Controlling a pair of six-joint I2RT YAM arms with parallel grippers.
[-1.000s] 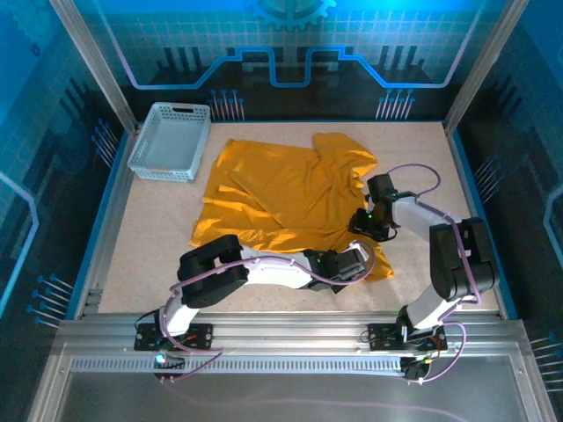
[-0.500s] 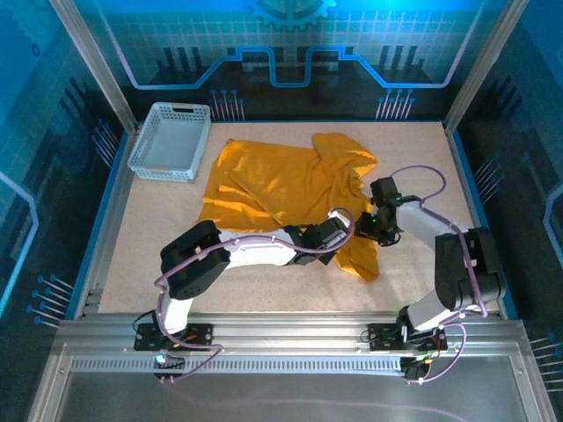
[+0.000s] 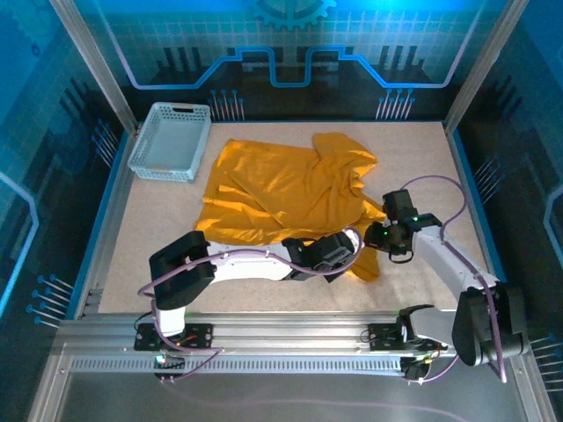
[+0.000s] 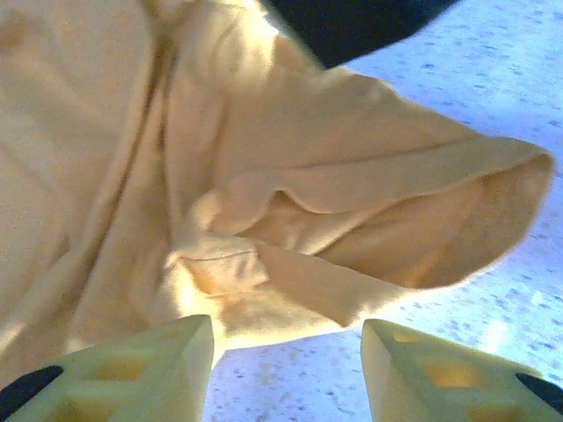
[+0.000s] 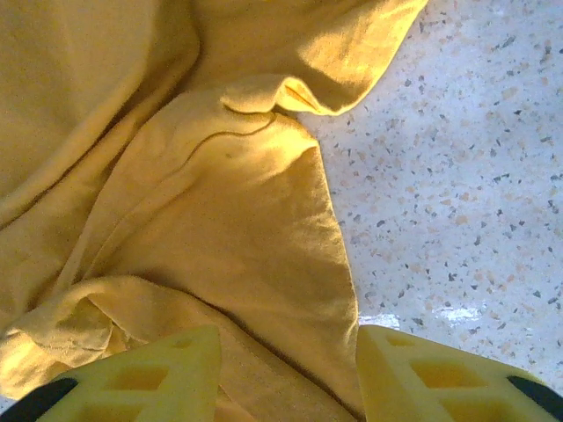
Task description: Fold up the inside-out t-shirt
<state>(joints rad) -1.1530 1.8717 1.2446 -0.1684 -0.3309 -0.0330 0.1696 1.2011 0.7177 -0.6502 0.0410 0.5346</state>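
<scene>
The t-shirt [image 3: 281, 189] looks light and limp; pinch its hemmed corner. Left jaws and right jaws stand apart, empty.

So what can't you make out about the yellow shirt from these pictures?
Top view: the t-shirt's near edge, covered by the left arm.
Left wrist view: a dark shape at the top edge, cut off and blurred.
Right wrist view: whether the right gripper touches the t-shirt; the bottom edge cuts that off.
</scene>
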